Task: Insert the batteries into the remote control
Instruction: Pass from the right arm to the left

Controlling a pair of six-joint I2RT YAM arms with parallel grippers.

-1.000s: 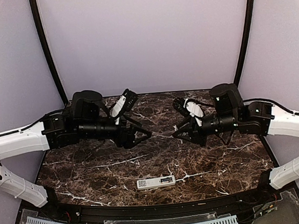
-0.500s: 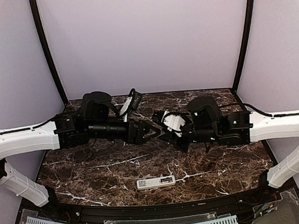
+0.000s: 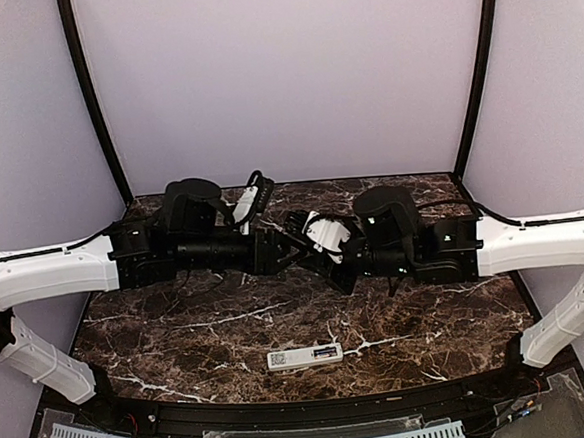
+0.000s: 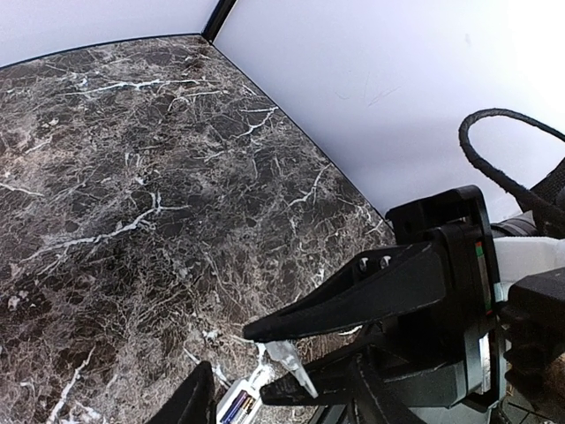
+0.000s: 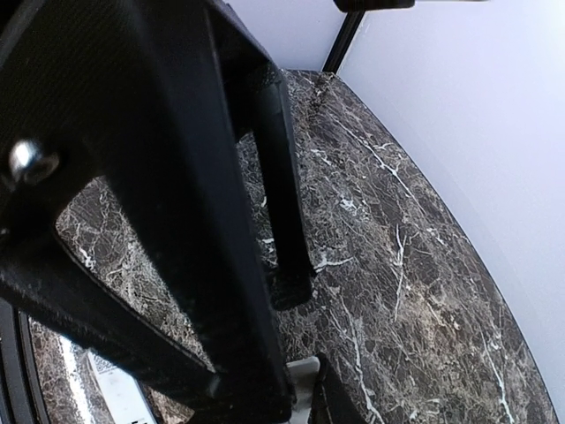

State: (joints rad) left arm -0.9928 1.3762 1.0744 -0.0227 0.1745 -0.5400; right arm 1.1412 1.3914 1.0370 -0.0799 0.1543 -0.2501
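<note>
**Two Arms Meet Tip to Tip Above Marble Table, Remote Lying Apart Below**

Pale lilac walls (image 3: 282,79) close in a dark marble table (image 3: 180,337) veined with white. The left arm (image 3: 45,276) and the right arm (image 3: 544,241), white along their outer links and black toward the wrists, reach in from either side and meet above the middle of the table.

The left gripper (image 3: 289,251) points right and the right gripper (image 4: 260,360) points left, their tips just beside each other in the air. In the right wrist view the left gripper's black fingers stand apart, with marble showing through the gap between them. In the left wrist view the right gripper's two fingers converge to a narrow gap. Whether they are pinching anything cannot be told.

The remote control (image 3: 305,356), slim and white, lies flat on the table near its front edge. It lies crosswise, below the meeting grippers and well apart from both, and neither touches it.

A small pale thing (image 4: 290,358) shows at the right gripper's fingertips, too small to identify.
</note>
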